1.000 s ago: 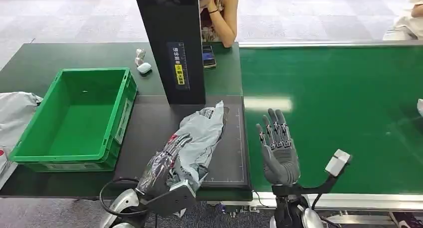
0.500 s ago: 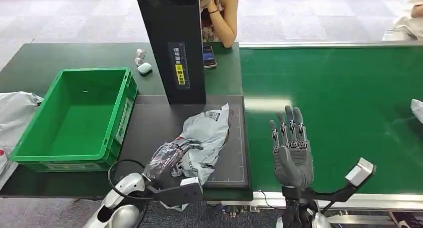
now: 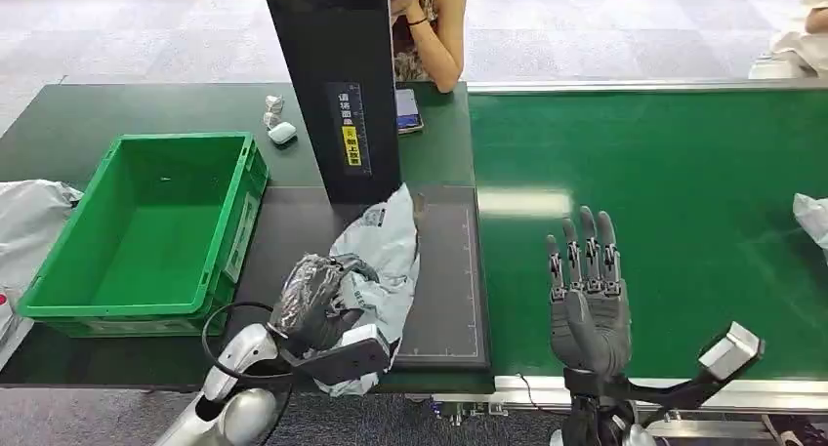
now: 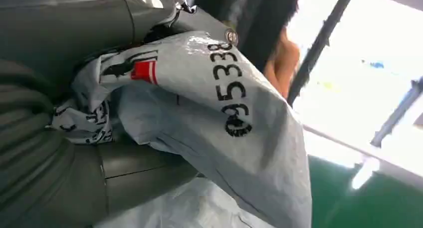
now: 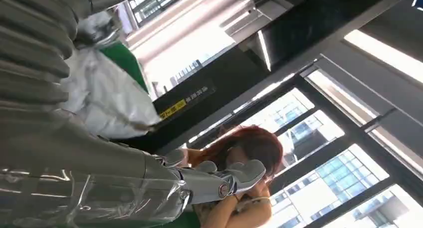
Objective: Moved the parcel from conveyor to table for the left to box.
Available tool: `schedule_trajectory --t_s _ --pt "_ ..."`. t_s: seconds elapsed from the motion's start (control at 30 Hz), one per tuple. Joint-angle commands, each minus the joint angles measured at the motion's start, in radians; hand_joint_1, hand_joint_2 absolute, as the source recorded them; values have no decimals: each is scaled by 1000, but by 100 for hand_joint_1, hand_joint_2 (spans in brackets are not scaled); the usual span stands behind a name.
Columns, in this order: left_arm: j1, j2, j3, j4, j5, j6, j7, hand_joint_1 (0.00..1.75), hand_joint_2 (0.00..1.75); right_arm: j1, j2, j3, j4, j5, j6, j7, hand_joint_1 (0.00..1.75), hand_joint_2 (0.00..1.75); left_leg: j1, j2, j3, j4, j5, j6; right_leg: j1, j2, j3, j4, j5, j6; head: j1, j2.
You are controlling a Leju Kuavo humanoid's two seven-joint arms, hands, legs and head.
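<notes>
Step in hand: the left hand (image 3: 314,304) is gripping the grey parcel (image 3: 383,256), fingers curled around its crumpled near end; the parcel is lying on the dark mat (image 3: 451,300) of the table (image 3: 117,109), so by my judgement the conveyor-to-table part is done and the boxing is beginning.

Parcel close up: in the left wrist view the parcel (image 4: 219,118) is bunching against the hand, its printed digits facing the camera.

Right hand: the right hand (image 3: 586,295) is hovering over the green conveyor (image 3: 683,173) at about 3 o'clock from the parcel, palm up, fingers straight and spread, holding nothing.

Next move: the green box (image 3: 146,231) is sitting at 9 o'clock from the parcel; the left hand would likely need to raise the parcel above the box's near wall before carrying it across and letting go.

Edges: the black upright post (image 3: 337,85) is standing at 12 o'clock, with the parcel's far tip just beside its base, so a swing could brush it.

Open room: bare mat is lying between parcel and box.

Other things: a person (image 3: 430,26) is sitting behind the post; another grey bag (image 3: 29,222) is lying at 9 o'clock beyond the box, and a pale bag (image 3: 812,217) is resting on the belt at its 3 o'clock edge.
</notes>
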Motion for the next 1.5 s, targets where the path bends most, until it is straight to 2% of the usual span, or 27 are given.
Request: schedule_trajectory --t_s 0.03,0.27,0.37,0.43,0.47,0.5,0.6,0.77,0.8,0.93,1.07,1.23,1.27,1.37,1.43,1.47,1.5 --pt "22 -37 248 -180 -8 207 -25 175 175 17 -6 -15 19 2 -11 -3 0 175 1 1 2 0 -1 0 1 1 2 -1 -1 0 0 0" --pt "28 -20 429 -217 112 334 -123 175 175 26 -13 -1 45 -2 -4 -5 0 175 1 1 2 -1 0 0 1 1 2 -1 0 0 0 0" --pt "17 -15 498 -204 119 344 -114 175 175 43 -8 1 33 -5 3 -10 0 175 1 1 4 -2 -1 0 1 2 4 -2 -1 0 0 0" --pt "-27 -13 542 -156 97 309 -63 175 175 47 -5 0 25 -5 9 -11 0 175 0 1 5 -3 -1 0 0 1 5 -2 -1 0 0 0" --pt "-69 -13 563 -109 65 254 9 175 175 43 -3 -4 25 -5 12 -11 0 175 0 1 8 -4 -1 0 1 1 7 -3 -1 0 0 0" --pt "-115 -12 578 -57 50 221 42 175 175 35 -1 -8 26 -5 14 -11 0 175 1 -1 1 0 0 0 1 -1 2 0 0 0 0 0" --pt "-253 -6 614 137 6 118 135 175 175 3 8 -17 38 -7 27 10 0 175 1 -4 1 0 1 0 1 -4 2 0 0 0 0 0" --pt "-394 35 664 446 -30 89 154 175 175 -23 41 -29 43 -2 45 46 0 175 0 -2 2 -1 3 -1 0 -2 2 0 1 -1 -1 0" --pt "-430 53 659 526 -53 61 196 175 175 -27 44 -31 44 0 47 50 0 175 0 -2 3 -2 3 -1 0 -2 3 -1 2 -2 0 0" --pt "-606 85 663 856 -111 95 222 175 175 -29 47 -38 42 6 51 62 0 175 1 -4 3 -1 4 -3 1 -4 3 0 2 -3 0 0" --pt "-686 102 678 996 -154 127 245 175 175 -34 46 -36 49 6 54 65 0 175 1 -2 1 0 4 -3 1 -1 0 1 2 -3 0 0" --pt "-719 112 680 1077 -201 118 300 175 175 -38 50 -36 46 6 46 72 0 175 2 0 2 -1 3 -3 1 0 1 1 2 -3 0 0" --pt "-721 110 678 1082 -210 124 305 2 175 -37 50 -36 43 8 42 73 0 175 1 -1 1 -1 3 -3 1 0 1 1 2 -3 0 0" --pt "-723 95 693 1080 -204 126 283 0 175 -32 49 -36 38 11 37 76 0 175 1 0 1 0 3 -3 1 0 0 1 3 -3 0 0" --pt "-653 63 722 931 -123 172 157 0 175 -15 50 -41 24 16 23 68 0 175 1 -1 1 0 3 -3 1 0 0 1 3 -3 0 0" --pt "-639 60 720 903 -121 168 162 0 175 -13 48 -41 20 16 23 68 0 175 1 -1 0 0 3 -3 1 -1 0 1 3 -3 0 0" --pt "-570 40 736 760 -56 187 103 0 175 -7 49 -44 14 18 18 64 0 175 1 -2 2 -1 3 -2 1 -1 2 0 2 -3 0 0"
